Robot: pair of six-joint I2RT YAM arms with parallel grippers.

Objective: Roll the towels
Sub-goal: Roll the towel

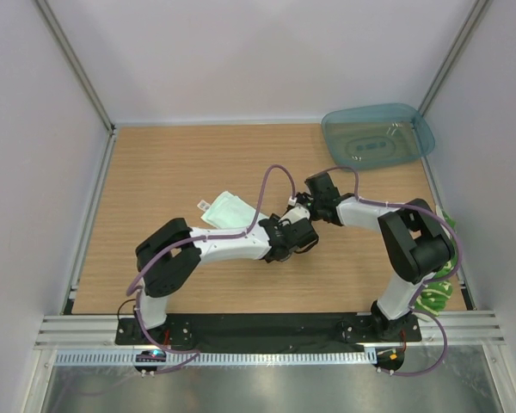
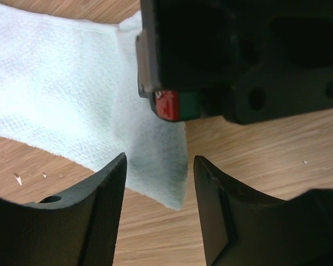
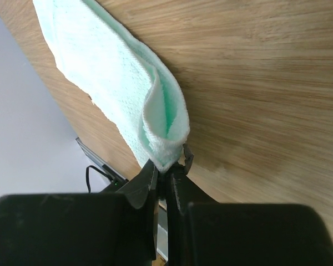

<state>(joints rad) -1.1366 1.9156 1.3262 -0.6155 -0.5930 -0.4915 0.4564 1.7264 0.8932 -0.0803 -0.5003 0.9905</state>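
Wooden table [image 1: 155,172], towel [image 3: 116,77] in right tool [image 3: 169,164]

Two towels get counted: one mint-white towel [image 1: 226,209] near the table's [image 1: 155,172] middle, one green-patterned towel [image 1: 432,297] at its right edge. One teal tray [image 1: 344,146] is spotted at the far right corner. Two arms are seen: the left arm [image 1: 228,245], the right arm [image 1: 413,237].

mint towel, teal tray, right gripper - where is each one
mint towel [image 1: 227,211], top view, its flat middle
teal tray [image 1: 335,142], top view, its left wall
right gripper [image 3: 169,164], right wrist view, between fingertips pinching the towel's corner
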